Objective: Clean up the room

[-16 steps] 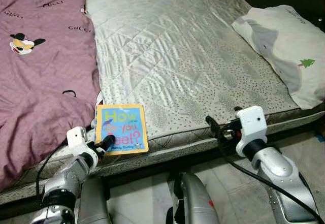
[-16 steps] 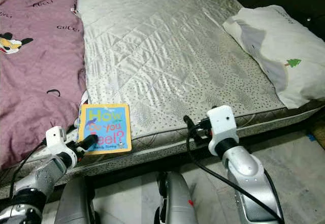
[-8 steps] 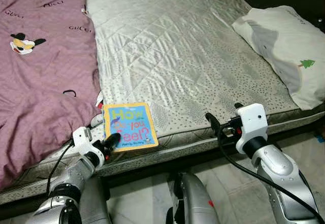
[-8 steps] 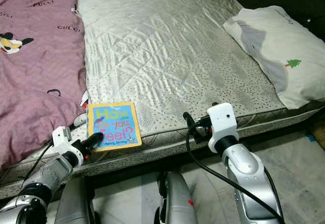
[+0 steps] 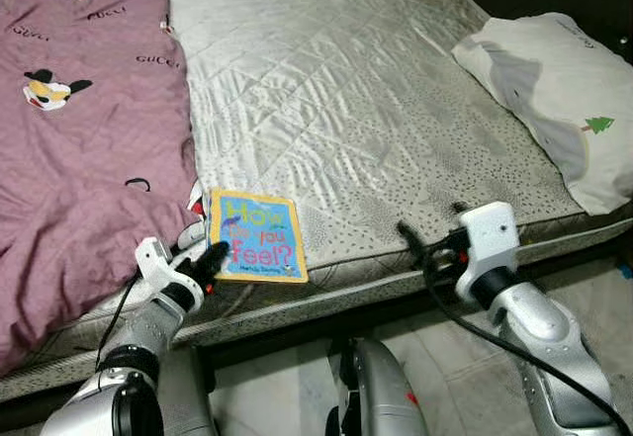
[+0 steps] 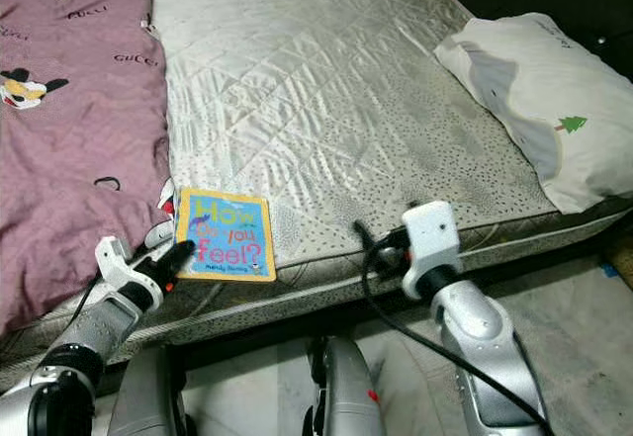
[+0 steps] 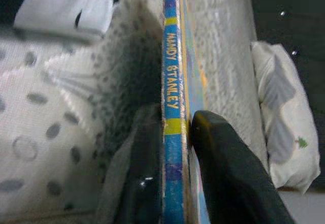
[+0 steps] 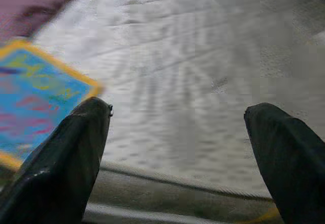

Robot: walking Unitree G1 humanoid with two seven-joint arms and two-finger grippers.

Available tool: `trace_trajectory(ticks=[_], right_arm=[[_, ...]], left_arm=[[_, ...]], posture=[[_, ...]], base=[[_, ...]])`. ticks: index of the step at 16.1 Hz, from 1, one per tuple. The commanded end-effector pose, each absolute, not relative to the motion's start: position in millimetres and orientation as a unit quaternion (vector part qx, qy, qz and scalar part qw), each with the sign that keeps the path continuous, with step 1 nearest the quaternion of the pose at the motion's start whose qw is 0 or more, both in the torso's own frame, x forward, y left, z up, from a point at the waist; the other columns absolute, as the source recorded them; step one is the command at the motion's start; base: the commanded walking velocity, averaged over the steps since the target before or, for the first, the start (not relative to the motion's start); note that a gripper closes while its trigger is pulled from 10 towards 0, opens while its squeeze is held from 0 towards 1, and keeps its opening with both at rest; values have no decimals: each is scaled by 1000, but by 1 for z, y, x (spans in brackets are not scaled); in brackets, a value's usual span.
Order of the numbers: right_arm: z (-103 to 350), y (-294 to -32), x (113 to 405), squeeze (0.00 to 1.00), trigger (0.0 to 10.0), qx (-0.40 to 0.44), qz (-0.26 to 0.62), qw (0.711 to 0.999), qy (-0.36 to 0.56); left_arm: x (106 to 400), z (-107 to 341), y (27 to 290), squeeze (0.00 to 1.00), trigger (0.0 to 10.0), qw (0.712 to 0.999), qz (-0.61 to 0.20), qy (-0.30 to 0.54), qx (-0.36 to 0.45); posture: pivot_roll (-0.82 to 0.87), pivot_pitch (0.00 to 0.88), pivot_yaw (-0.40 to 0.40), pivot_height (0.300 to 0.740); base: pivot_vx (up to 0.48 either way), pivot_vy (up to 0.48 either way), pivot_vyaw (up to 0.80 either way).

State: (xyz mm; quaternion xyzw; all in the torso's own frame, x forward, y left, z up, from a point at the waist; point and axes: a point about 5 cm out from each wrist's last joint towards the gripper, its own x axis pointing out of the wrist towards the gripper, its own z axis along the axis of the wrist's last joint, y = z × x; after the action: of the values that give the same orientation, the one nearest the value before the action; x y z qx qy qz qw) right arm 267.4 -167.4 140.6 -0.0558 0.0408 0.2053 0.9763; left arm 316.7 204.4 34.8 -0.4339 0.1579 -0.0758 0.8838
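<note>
A blue book (image 5: 254,248) with a yellow border and multicoloured lettering lies lower left. The quilt (image 5: 79,130), upper left, is mauve with cartoon mice. The mattress (image 5: 346,110) is silver-grey, quilted. The pillow (image 5: 554,90), right, is white and grey with a green tree.

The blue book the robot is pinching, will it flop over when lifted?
Probably not. The book shows a thick spine in the left hand, so it likely stays stiff. Held only by one corner, it may tilt or slip.
</note>
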Motion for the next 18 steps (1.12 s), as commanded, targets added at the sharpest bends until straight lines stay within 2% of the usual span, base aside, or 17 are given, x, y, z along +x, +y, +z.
trace_trajectory(ticks=[1, 3, 6, 12, 16, 18], right_arm=[[133, -156, 258, 0, 10000, -16, 269, 960, 71], [131, -151, 256, 0, 10000, -14, 290, 954, 72], [129, -149, 260, 0, 10000, -15, 274, 960, 63], [128, -165, 266, 0, 10000, -27, 209, 976, 54], [131, -158, 273, 0, 10000, -15, 175, 984, 28], [134, -143, 279, 0, 10000, 17, 160, 987, 13]], left_arm=[[318, 37, 202, 0, 0, 885, -91, 154, -429], [320, 39, 205, 0, 0, 885, -84, 145, -434], [322, 43, 211, 0, 0, 888, -83, 142, -429], [330, 57, 226, 0, 0, 900, -58, 102, -420], [349, 96, 225, 0, 0, 943, -85, 23, -321], [347, 120, 216, 0, 0, 959, -128, -31, -252]], posture=[[-175, 87, -91, 579], [-167, 85, -86, 579], [-152, 79, -74, 579], [-155, 71, -58, 579], [-113, 50, -34, 579], [-78, 34, -16, 579]], base=[[0, 0, 0], [0, 0, 0], [0, 0, 800], [0, 0, 0], [0, 0, 0], [0, 0, 0]])
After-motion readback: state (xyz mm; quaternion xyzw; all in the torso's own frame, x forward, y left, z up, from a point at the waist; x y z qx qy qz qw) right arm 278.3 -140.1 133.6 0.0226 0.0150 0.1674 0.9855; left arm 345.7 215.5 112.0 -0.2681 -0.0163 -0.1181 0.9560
